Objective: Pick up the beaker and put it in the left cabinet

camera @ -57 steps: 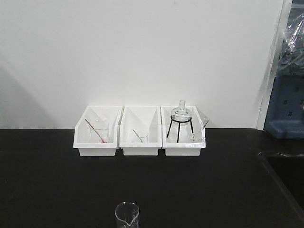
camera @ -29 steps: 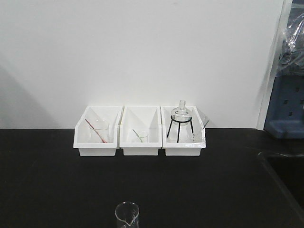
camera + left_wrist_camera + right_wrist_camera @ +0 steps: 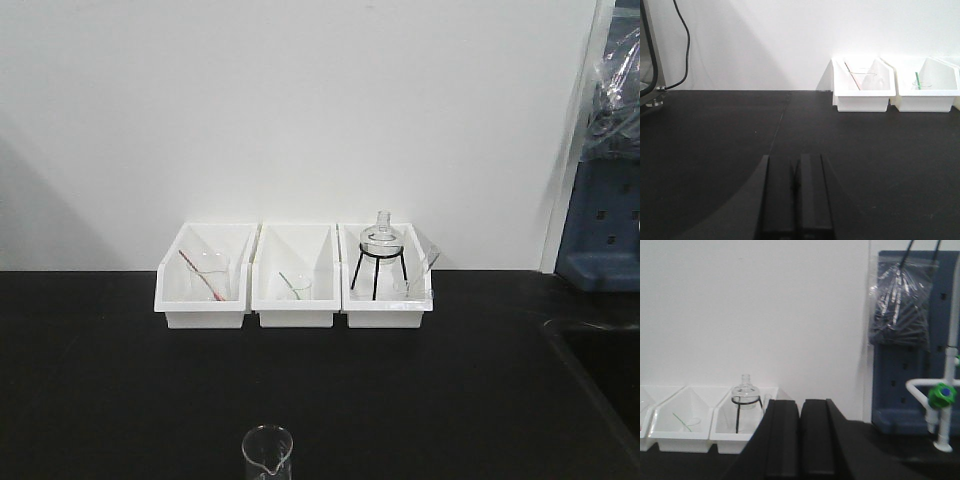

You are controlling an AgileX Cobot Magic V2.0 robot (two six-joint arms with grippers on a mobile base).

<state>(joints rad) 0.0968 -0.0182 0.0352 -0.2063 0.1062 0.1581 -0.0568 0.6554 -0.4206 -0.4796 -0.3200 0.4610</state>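
**Black bench, glass beaker alone at its near edge**

Black benchtop [image 3: 120, 400] fills the lower half of the front view, with a plain white wall [image 3: 300, 100] rising behind it. At the far right a blue pegboard rack [image 3: 605, 220] stands against the wall. The right wrist view shows a clear bag of dark rods [image 3: 900, 305] hanging on it, and a white tap with a green knob [image 3: 942, 395] just in front.

Three white bins sit side by side against the wall, touching one another. The left bin [image 3: 200, 318] holds a small beaker with a red rod [image 3: 210, 275]. The middle bin [image 3: 295, 318] holds a smaller beaker with a green rod [image 3: 295, 287]. The right bin [image 3: 388, 318] holds a round flask [image 3: 381, 238] on a black tripod [image 3: 375, 275]. A black cable [image 3: 682, 45] hangs down the wall at the left of the left wrist view.

The left gripper [image 3: 795, 200] sits low over the bench with its black fingers pressed together and nothing between them. The right gripper [image 3: 800, 440] likewise has its fingers drawn together, with only a thin seam between them, and grips nothing.

The beaker [image 3: 267, 452] stands upright on the bench at the bottom edge of the front view, well apart from the bins and roughly in line with the middle one. It is clear glass with a round rim and a small pour spout facing the camera. Its lower part is cut off by the frame. Nothing stands between it and the bins.
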